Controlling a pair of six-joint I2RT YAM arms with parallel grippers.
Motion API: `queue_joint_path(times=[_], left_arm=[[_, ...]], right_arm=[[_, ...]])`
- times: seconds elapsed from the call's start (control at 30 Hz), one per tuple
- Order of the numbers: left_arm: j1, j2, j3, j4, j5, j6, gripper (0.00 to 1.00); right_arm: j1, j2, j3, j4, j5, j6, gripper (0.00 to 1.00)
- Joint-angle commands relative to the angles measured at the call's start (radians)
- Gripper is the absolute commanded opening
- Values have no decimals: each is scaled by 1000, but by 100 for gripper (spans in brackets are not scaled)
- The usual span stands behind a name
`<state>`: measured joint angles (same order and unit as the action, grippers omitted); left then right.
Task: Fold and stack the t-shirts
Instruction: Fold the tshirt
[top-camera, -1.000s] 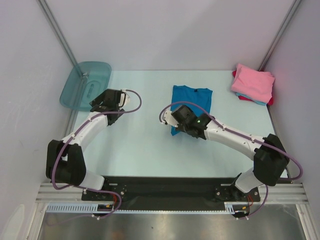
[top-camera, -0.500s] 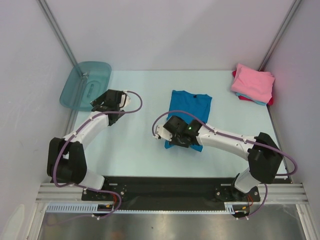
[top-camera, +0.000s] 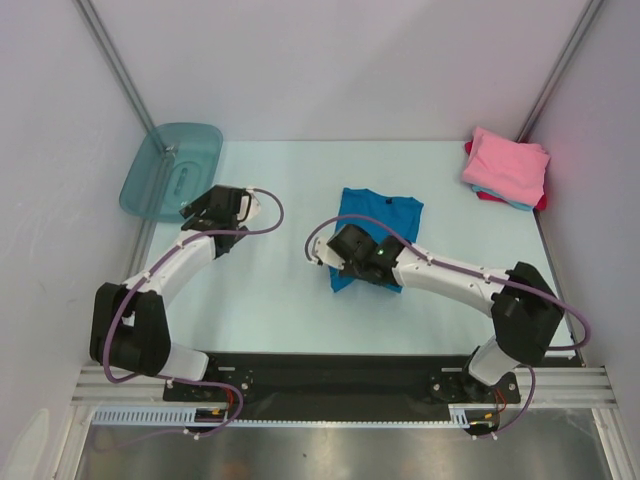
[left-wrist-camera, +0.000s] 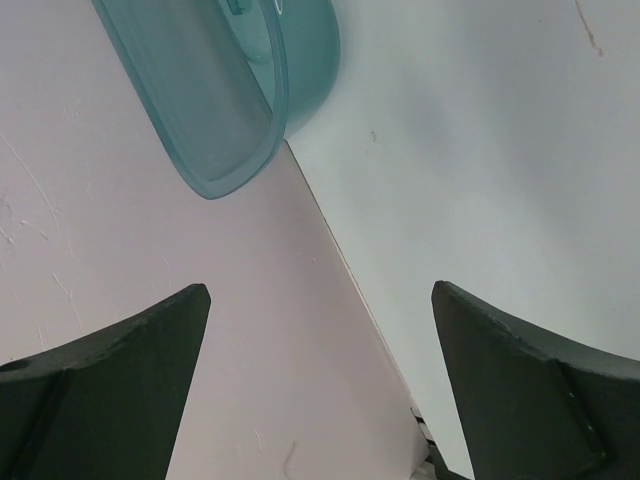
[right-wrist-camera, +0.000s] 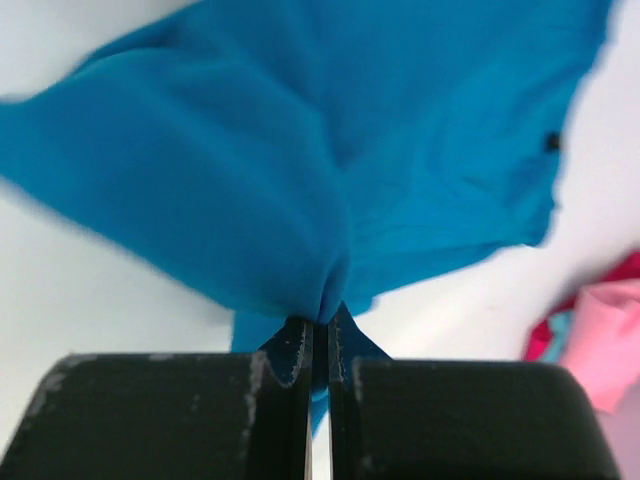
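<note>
Blue t-shirt (top-camera: 385, 212) lies mid-table (top-camera: 280, 290), partly gathered. At far left sits a teal tub (top-camera: 172, 170). Beside it the left gripper (top-camera: 200, 208) hovers, fingers wide apart and empty. At centre, the right gripper (right-wrist-camera: 320, 335) is clamped tight on a bunched edge of that shirt. Far right, a pink t-shirt (top-camera: 505, 165) tops a folded stack. The thin pinch may slip, or the pull may drag the cloth crooked.

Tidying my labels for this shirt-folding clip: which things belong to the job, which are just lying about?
Job: blue t-shirt, pinched by the right gripper; pink-topped shirt stack.
Lying about: teal tub in the far left corner.
</note>
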<state>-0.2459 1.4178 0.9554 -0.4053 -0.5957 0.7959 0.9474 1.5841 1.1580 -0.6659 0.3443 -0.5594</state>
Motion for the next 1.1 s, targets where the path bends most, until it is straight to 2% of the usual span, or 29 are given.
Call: queue_joint_path(times=[0.0,0.73,1.07], left_arm=[[-3,-40,2,26,-7,11,100],[-3,9,9,29,4,3,100],[-1,32,11,39,5,2,100]], right_arm=[[-56,29,43,173,157,-95,0],[-249,300,124,655,320,-407,0],[-311,346,134,718,314,-439,0]])
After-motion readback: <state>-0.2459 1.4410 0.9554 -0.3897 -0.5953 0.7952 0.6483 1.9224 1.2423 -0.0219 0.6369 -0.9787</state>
